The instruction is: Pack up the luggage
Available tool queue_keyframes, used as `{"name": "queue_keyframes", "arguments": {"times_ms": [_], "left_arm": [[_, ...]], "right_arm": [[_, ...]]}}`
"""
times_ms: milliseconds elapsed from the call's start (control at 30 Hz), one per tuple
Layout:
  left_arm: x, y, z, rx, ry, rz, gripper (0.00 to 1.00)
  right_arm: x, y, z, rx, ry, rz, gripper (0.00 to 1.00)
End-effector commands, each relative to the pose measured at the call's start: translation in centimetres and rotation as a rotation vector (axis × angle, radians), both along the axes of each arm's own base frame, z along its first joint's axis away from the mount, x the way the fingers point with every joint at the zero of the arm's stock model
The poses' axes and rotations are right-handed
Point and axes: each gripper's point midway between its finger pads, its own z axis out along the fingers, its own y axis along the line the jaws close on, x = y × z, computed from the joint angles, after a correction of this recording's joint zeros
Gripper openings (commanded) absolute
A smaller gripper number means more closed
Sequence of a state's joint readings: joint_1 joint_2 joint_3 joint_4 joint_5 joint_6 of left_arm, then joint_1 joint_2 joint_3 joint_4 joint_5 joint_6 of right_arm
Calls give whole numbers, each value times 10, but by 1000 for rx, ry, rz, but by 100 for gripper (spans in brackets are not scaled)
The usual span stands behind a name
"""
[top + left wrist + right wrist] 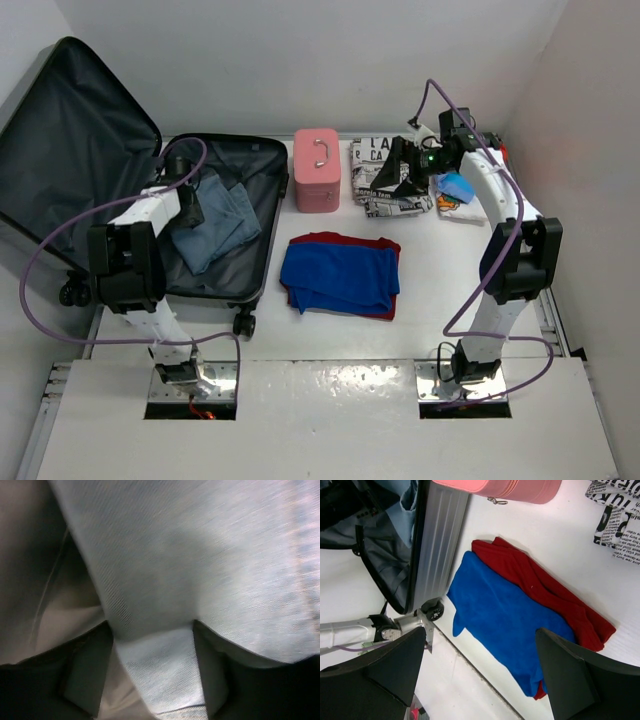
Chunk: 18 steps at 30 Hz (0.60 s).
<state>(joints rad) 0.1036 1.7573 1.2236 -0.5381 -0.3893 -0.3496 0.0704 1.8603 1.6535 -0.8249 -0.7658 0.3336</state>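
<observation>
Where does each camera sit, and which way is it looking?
Top camera: high behind the arms, looking down on the table; both arms show.
Left wrist: on the left hand, pressed close to pale cloth inside the luggage; two fingers show.
Right wrist: on the right hand, looking down at the blue cloth and pink case; both fingers show.
Shared: top and right wrist both see luggage, blue cloth, pink case.
</observation>
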Motion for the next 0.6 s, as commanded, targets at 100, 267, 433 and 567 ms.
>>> {"name": "queue_keyframes", "arguments": {"times_ms": [100,267,433,567], "left_arm": [[64,-28,53,-45,-276,-262,13],[97,-38,99,31,-392,-309,0],[124,-19,122,142,-460,-271,0],[144,-3,124,223,-465,-226,0]], "right_arm": [[-1,0,16,-17,-75,27,89],[-1,1,13,-16,-68,34,88],[-2,2,10,-20,-64,44,88],[-2,1,9,-30,-69,50,88]]}}
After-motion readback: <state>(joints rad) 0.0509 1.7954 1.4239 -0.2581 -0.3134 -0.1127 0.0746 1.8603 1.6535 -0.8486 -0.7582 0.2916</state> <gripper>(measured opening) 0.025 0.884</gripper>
